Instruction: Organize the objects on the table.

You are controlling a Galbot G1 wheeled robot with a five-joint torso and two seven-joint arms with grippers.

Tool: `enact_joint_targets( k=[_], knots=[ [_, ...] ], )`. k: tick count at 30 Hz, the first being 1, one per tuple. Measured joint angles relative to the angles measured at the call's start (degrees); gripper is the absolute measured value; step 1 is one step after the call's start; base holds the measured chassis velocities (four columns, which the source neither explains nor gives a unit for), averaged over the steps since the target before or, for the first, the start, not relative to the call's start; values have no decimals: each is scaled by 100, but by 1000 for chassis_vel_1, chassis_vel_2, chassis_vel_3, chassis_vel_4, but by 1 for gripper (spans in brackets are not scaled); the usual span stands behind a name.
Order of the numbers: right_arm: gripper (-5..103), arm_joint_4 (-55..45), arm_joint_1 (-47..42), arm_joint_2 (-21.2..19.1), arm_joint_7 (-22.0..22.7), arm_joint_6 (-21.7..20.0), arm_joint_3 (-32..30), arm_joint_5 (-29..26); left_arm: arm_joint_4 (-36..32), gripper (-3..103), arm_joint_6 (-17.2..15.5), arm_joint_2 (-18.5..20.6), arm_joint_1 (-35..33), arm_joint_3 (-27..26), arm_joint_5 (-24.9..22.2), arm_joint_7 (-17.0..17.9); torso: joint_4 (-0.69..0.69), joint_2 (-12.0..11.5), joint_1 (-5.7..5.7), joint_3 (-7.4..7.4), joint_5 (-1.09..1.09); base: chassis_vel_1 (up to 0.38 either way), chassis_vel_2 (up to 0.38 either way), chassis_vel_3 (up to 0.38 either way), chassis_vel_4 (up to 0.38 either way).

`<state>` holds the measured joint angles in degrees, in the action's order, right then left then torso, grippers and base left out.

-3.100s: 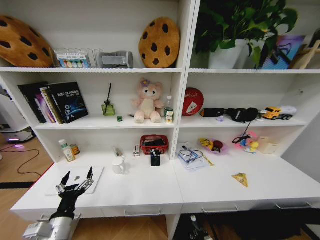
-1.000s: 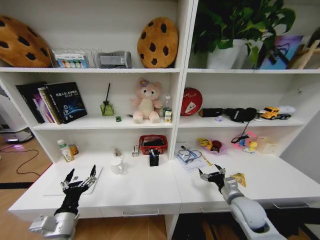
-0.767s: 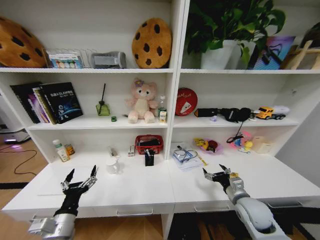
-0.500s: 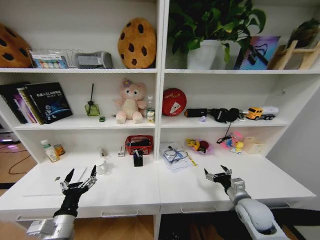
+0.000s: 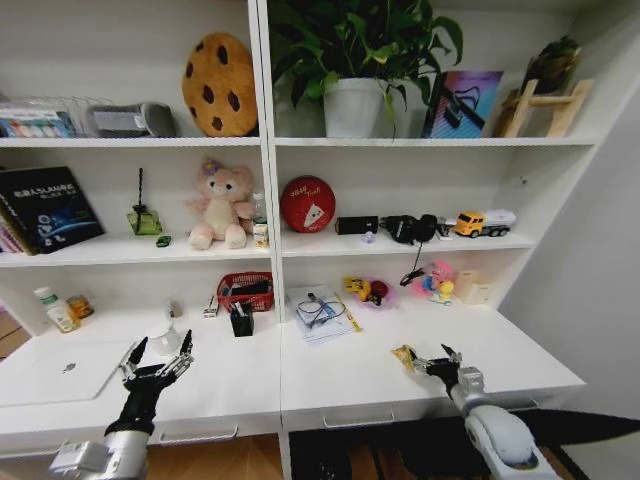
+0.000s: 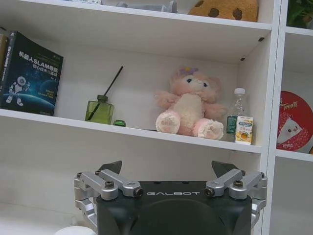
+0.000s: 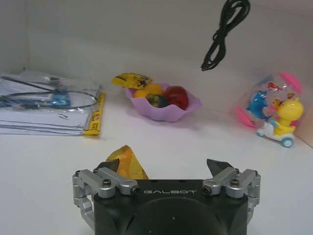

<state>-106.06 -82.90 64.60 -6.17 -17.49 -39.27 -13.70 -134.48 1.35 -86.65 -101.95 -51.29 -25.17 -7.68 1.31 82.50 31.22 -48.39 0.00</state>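
Laptop (image 5: 60,368): silver, lid closed, flat on the desk (image 5: 330,375), beside the left gripper (image 5: 158,352) on its outer side and near the desk's front edge.
Mug (image 5: 166,343): white, just behind the left gripper; its rim (image 6: 74,230) shows below the fingers in the left wrist view.
Pen holder (image 5: 241,321): black cube, farther back and inward of the left gripper, in front of a red basket (image 5: 246,291).
Bottles (image 5: 58,309): against the back wall, beyond the laptop.
Left gripper: fingers spread wide, nothing held, raised over the desk's front strip. Bare white top lies between it and the pen holder.
Right gripper (image 5: 437,362): jaws wide, nothing held, low over the desk near its front edge. A yellow wedge (image 7: 126,162) lies just beside its left finger; whether they touch cannot be told.
Ahead of the right gripper: open desk, then a pink bowl (image 7: 164,107), papers (image 7: 46,103) and a toy (image 7: 271,113) along the back wall.
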Motion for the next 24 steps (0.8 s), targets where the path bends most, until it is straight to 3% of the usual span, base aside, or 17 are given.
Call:
enact_joint_targets(
  k=[10,21,23,24],
  knots=[
    [96,-100,-88,90,-71,26,52,49,47,100,0,28,23,-25,-32,0,4,0,0,0,0,7,9,-3,-3],
    [90,96,165,132,-473,66,231,-94,108,100,21,57,60,-27,-41,-25,3,0,0,0,0,0,0,0,0],
    [80,214,311,129,-522,14,279,-151,110,100,16,84,78,-55,-68,-25,2,0,0,0,1,0,0,0,0],
    [70,260,381,123,-545,-37,292,-175,112,100,5,97,86,-67,-83,-25,2,0,0,0,-1,0,0,0,0]
  ],
)
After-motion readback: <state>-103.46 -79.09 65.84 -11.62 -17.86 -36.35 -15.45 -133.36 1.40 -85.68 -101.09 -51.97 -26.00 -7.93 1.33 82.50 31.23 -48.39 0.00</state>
